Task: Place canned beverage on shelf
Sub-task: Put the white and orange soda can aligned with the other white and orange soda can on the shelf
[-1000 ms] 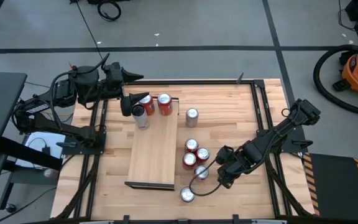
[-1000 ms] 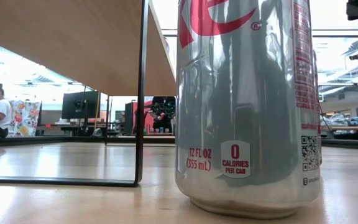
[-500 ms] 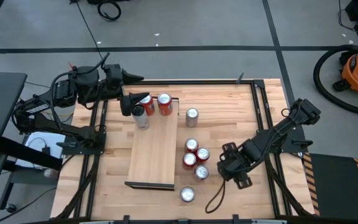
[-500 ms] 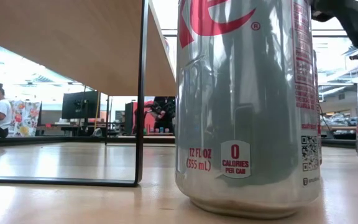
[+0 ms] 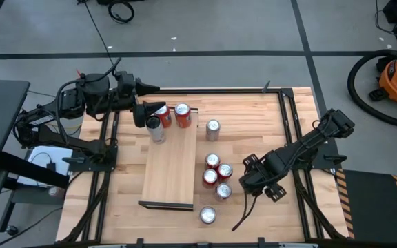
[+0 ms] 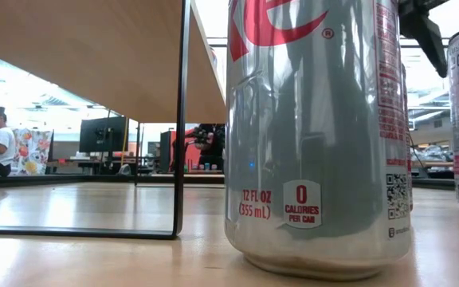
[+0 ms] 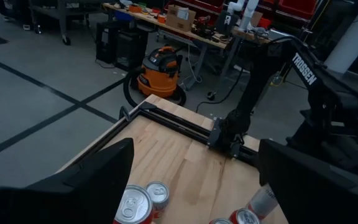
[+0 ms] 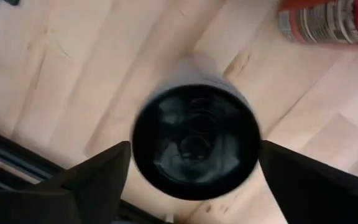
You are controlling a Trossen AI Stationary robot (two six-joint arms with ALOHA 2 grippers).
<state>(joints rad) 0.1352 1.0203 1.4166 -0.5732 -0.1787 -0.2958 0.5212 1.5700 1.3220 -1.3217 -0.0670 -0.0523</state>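
Counting ten cans point(image 5: 213, 161): three on shelf point(image 5: 171, 172), six on bench point(image 5: 253, 117), one at the right claw. Right hand point(image 5: 253, 184), open, has turned; left hand point(image 5: 143, 114) open.

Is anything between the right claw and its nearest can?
Nothing visible. The open right claw has the nearest can between its fingers; three more cans stand beyond it.
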